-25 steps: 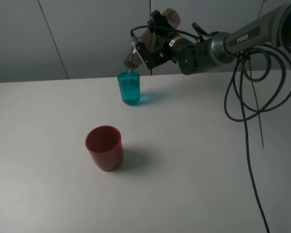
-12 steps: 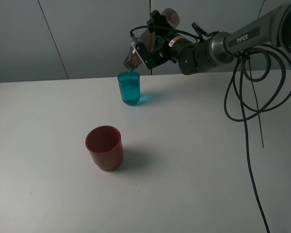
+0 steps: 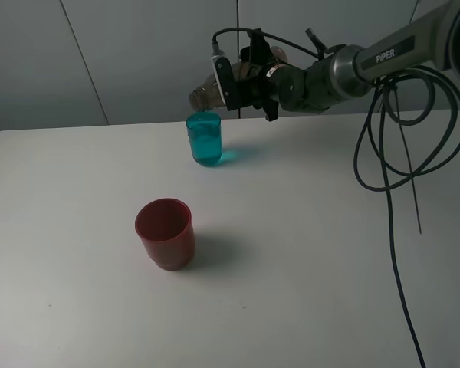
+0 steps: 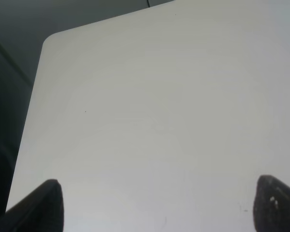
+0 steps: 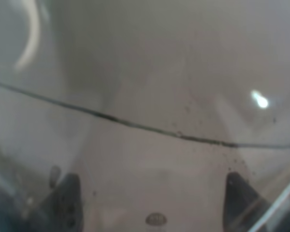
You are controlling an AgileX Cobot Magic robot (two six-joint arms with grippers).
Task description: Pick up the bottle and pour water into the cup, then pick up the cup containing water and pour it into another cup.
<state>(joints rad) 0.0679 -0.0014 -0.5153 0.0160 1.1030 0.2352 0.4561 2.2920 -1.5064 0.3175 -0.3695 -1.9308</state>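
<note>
My right gripper (image 3: 244, 83) is shut on the smoky grey-brown bottle (image 3: 206, 94). It holds the bottle almost level in the air, with the open neck just above the rim of the teal cup (image 3: 205, 141). The teal cup stands at the back of the table and holds water. The red cup (image 3: 165, 233) stands nearer the front and to the left, apart from both. In the right wrist view the bottle's translucent wall (image 5: 150, 121) fills the frame between the fingertips (image 5: 67, 203). My left gripper (image 4: 159, 205) is open over bare table, and it is out of the exterior view.
The white table (image 3: 307, 253) has a rounded far-left corner (image 4: 50, 41). Grey wall panels stand behind it. Black cables (image 3: 391, 153) hang from the right arm down over the table's right side.
The bottle has tipped up from a steep downward pour to almost level. Its neck has risen slightly and shifted left above the teal cup. The cups have not moved.
</note>
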